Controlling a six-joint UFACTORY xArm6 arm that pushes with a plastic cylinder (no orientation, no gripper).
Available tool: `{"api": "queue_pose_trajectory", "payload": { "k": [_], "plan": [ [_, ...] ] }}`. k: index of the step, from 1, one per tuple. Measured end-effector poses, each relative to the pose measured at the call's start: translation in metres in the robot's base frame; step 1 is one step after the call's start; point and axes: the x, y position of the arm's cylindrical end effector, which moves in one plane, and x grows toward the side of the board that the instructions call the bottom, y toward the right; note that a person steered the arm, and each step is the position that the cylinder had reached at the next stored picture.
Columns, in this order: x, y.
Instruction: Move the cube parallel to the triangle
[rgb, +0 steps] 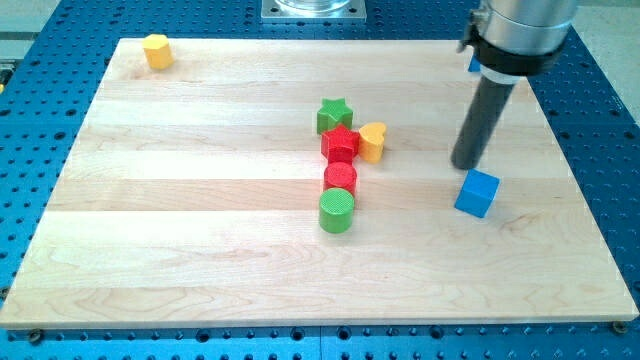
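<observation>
A blue cube (476, 193) lies on the wooden board (200, 240) at the view's right. My tip (465, 166) stands just above and slightly left of the cube, very close to its upper edge; I cannot tell if they touch. A small blue block (473, 64), mostly hidden behind the arm, sits near the board's top right edge; its shape cannot be made out.
A cluster sits mid-board: green star (335, 114), red star (340, 143), yellow heart (373, 141), red cylinder (340, 179), green cylinder (336, 211). A yellow block (156, 50) lies at the top left corner. A blue perforated table surrounds the board.
</observation>
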Motion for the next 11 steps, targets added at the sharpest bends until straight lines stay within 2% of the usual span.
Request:
{"api": "queue_pose_trajectory", "payload": {
  "k": [1, 2, 4, 5, 6, 7, 8, 10, 11],
  "plan": [
    [0.026, -0.016],
    [0.068, -0.008],
    [0.064, 0.049],
    [0.038, 0.074],
    [0.036, 0.076],
    [0.071, 0.076],
    [0.082, 0.075],
    [0.064, 0.054],
    [0.076, 0.027]
  ]
}}
